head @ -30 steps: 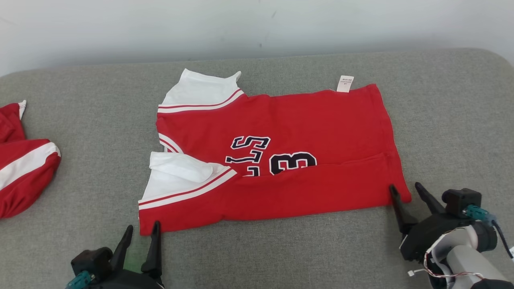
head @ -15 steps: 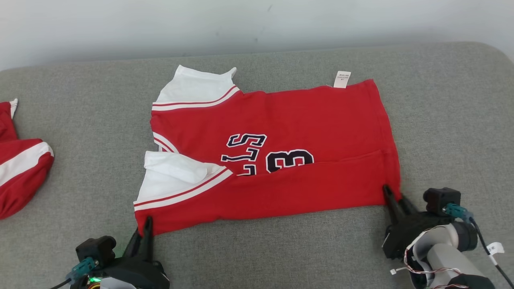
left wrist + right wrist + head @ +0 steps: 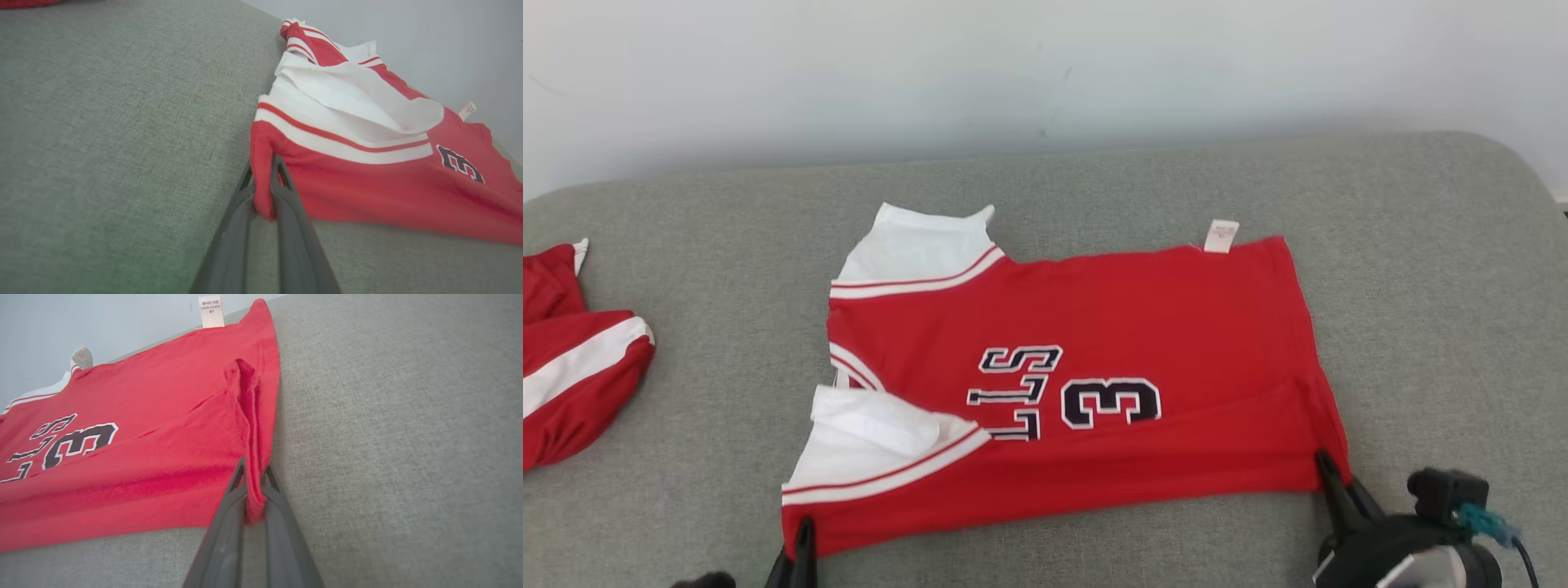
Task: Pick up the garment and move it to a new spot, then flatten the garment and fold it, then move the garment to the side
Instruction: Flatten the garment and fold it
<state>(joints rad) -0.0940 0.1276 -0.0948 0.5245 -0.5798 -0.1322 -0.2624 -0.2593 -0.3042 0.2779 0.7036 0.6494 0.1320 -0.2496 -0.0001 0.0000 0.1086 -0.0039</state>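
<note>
- The red short-sleeved jersey with white sleeves and dark lettering (image 3: 1078,384) lies spread sideways in the middle of the grey woven cushion surface (image 3: 1094,180); collar end toward the robot's left, hem toward its right, white care label (image 3: 1223,235) at the far edge.
- The left gripper (image 3: 263,171) is clenched on the near corner below the white sleeve; the right gripper (image 3: 255,469) is pinched on the near hem corner, cloth bunched between its fingers.
- The step looks like a straightening of the near edge; I would pull both corners together and low toward me, keeping the edge taut between them but not stretched.
- Draw it away from the label edge in one short, low pull; the loose near sleeve may flop out, so let it go gently.
- A second red-and-white garment (image 3: 572,367) sits well apart at the left; steer clear.
</note>
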